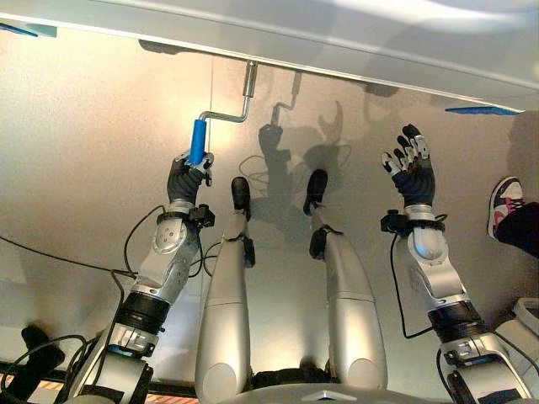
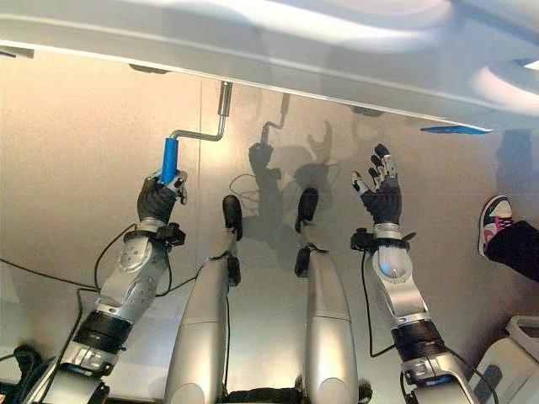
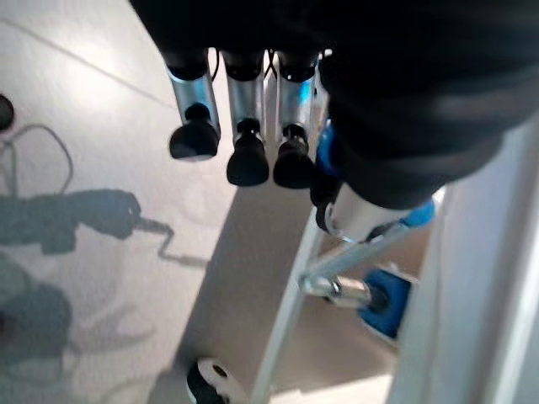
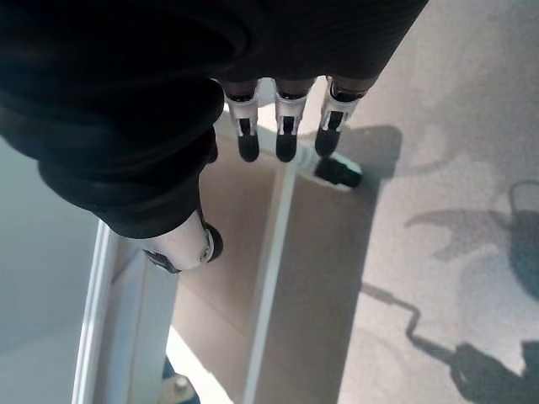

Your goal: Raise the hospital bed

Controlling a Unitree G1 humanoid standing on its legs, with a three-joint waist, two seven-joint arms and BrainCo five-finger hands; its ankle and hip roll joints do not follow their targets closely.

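Crank gripped under the bed's edge

The hospital bed [image 1: 354, 42] spans above; its crank [image 1: 226, 112] hangs from the frame's edge, blue handle [image 1: 197, 141] wrapped in the left hand [image 1: 184, 178]; right hand [image 1: 413, 172] spread, empty; a loose grip could slip mid-turn

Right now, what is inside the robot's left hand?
The left hand is curled round the lower end of the blue crank handle under the bed frame. The gripped part of the handle is hidden.
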